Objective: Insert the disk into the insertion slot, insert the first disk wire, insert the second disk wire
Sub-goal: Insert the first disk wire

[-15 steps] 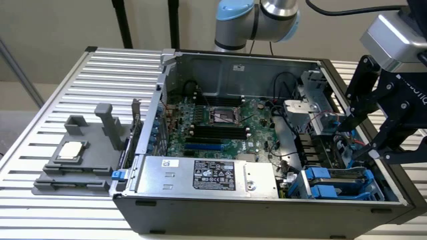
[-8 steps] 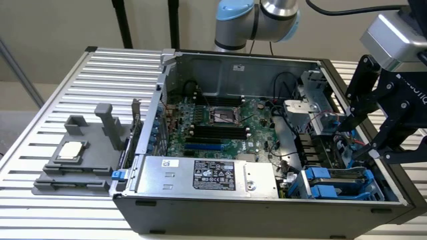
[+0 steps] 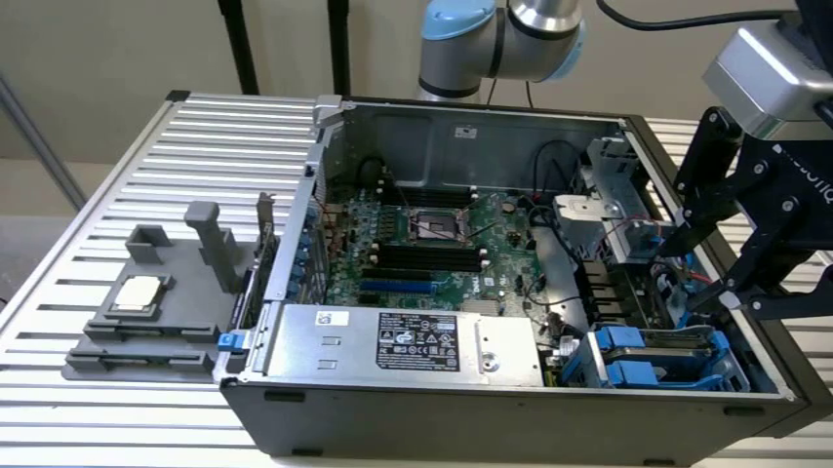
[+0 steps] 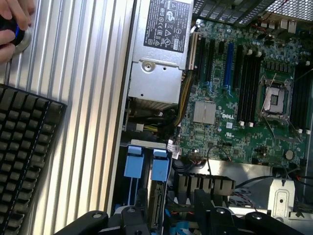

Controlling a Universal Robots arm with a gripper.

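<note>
The black two-finger gripper [image 3: 699,278] is seen spread wide, and nothing is made out between its fingers. It hangs over the corner of the open dark grey computer case [image 3: 521,414], to the exterior view's right of the large silver power-supply box with the black-and-white label [image 3: 404,341].

Below it lies the dark metal insertion slot with bright blue plastic rails and tabs [image 3: 625,353], just beside the silver box on that same side. The silver-grey disk in its blue carrier cannot be picked out with certainty; whether it already sits between those rails cannot be told.

The disk-and-slot part of the work is judged to be in hand, since the gripper is nearest that bay. Any move here is judged to call for a straight, square line along the rails, with the fingers kept clear of loose cables.

Room is tight. The case wall runs close outside the gripper, a silver drive cage [image 3: 612,175] stands behind the slot, and the green motherboard [image 3: 430,244] lies beyond the silver box. On the ribbed aluminium table [image 3: 195,146], well apart from the box, a person's hand [image 4: 12,22] and a black keyboard [image 4: 24,147] are seen.
</note>
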